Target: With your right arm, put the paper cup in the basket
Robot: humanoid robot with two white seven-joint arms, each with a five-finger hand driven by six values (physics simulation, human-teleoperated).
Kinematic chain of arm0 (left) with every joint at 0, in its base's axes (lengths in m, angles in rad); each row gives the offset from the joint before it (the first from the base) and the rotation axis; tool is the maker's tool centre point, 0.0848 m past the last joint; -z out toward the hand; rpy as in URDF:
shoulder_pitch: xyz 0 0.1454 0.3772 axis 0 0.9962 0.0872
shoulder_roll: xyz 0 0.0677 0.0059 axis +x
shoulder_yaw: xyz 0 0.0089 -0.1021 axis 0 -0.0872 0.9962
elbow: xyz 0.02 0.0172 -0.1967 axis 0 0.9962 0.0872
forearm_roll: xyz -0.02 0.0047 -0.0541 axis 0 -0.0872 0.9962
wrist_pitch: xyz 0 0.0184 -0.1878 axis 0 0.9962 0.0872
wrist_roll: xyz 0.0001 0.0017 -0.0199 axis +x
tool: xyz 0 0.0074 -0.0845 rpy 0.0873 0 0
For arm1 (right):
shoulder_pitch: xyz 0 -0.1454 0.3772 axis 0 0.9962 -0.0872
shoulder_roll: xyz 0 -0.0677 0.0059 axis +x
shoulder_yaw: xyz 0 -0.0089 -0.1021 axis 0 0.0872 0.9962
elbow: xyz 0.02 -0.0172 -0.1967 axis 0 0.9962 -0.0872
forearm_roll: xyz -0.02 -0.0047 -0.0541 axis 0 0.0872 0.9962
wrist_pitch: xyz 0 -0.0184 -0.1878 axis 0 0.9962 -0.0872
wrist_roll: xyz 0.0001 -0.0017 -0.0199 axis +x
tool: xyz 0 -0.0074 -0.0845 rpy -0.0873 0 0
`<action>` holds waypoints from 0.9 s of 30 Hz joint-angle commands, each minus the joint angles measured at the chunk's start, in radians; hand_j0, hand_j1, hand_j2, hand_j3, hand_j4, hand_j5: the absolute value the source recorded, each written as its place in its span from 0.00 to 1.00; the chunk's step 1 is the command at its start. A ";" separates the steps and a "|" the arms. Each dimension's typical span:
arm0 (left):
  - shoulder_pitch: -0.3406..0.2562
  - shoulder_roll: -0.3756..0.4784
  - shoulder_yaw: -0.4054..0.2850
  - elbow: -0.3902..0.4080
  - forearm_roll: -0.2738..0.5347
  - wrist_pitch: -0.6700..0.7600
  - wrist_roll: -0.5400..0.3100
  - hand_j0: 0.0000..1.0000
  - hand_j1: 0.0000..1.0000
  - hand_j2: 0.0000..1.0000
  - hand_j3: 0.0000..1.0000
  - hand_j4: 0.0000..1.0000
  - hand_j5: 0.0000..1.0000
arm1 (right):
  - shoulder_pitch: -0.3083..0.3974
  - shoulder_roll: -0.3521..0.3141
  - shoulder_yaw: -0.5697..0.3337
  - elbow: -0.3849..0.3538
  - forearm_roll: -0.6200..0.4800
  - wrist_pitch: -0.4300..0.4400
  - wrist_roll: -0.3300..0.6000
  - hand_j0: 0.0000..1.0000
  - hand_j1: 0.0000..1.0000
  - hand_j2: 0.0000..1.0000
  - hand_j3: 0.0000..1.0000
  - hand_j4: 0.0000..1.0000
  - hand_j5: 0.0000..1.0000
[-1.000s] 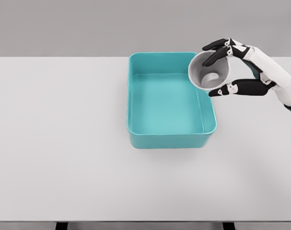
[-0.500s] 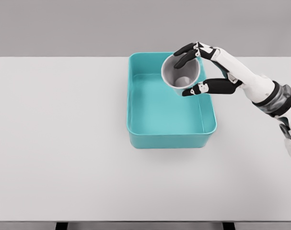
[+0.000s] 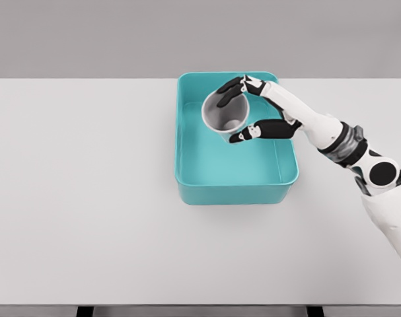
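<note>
A grey paper cup [image 3: 224, 113] is held tilted, its open mouth facing me, over the inside of the teal basket [image 3: 187, 191]. My right hand [image 3: 238, 111] is shut on the paper cup, dark fingers [image 3: 229, 88] hooked over its upper rim and the thumb [image 3: 261, 131] pressed under its lower side. The white right arm reaches in from the lower right across the basket's right wall. The cup hangs above the back half of the basket; whether it touches the floor cannot be told. The left arm is out of sight.
The basket stands at the back middle of a white table [image 3: 81, 198]. Its inside holds nothing besides the cup and hand over it. The table's front edge runs along the bottom of the picture.
My right hand has carried the cup leftward and slightly down, from over the basket's right rim to above its back inside. The arm has stretched further into view.
</note>
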 commanded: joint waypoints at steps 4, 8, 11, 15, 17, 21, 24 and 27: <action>0.000 0.000 0.000 -0.001 0.000 0.000 0.000 1.00 1.00 1.00 1.00 1.00 1.00 | 0.002 0.026 0.005 0.042 0.015 0.002 0.016 0.54 0.54 0.54 0.54 0.54 0.54; 0.000 0.000 0.000 -0.001 0.000 0.000 0.000 1.00 1.00 1.00 1.00 1.00 1.00 | 0.002 0.038 0.022 0.074 0.018 0.002 0.016 0.54 0.54 0.54 0.54 0.54 0.54; 0.000 0.000 0.000 -0.001 0.000 0.000 0.000 1.00 1.00 1.00 1.00 1.00 1.00 | 0.002 0.054 0.030 0.097 0.033 0.002 0.016 0.54 0.54 0.54 0.54 0.54 0.54; 0.000 0.000 0.000 -0.001 0.000 0.000 0.000 1.00 1.00 1.00 1.00 1.00 1.00 | 0.003 0.060 0.031 0.109 0.038 0.002 0.016 0.54 0.54 0.54 0.54 0.54 0.54; 0.000 0.000 0.000 -0.001 0.000 0.000 0.000 1.00 1.00 1.00 1.00 1.00 1.00 | 0.003 0.060 0.042 0.125 0.038 0.002 0.016 0.54 0.54 0.54 0.54 0.54 0.54; 0.000 0.000 0.000 -0.001 0.000 0.000 0.000 1.00 1.00 1.00 1.00 1.00 1.00 | 0.003 0.072 0.048 0.160 0.040 0.002 0.016 0.54 0.54 0.54 0.54 0.54 0.54; 0.000 0.000 0.000 -0.001 0.000 0.000 0.000 1.00 1.00 1.00 1.00 1.00 1.00 | 0.005 0.072 0.048 0.171 0.040 0.002 0.016 0.54 0.54 0.54 0.54 0.54 0.54; 0.000 0.000 0.000 -0.001 0.000 0.000 0.000 1.00 1.00 1.00 1.00 1.00 1.00 | 0.006 0.072 0.048 0.177 0.040 0.002 0.016 0.54 0.54 0.54 0.54 0.54 0.54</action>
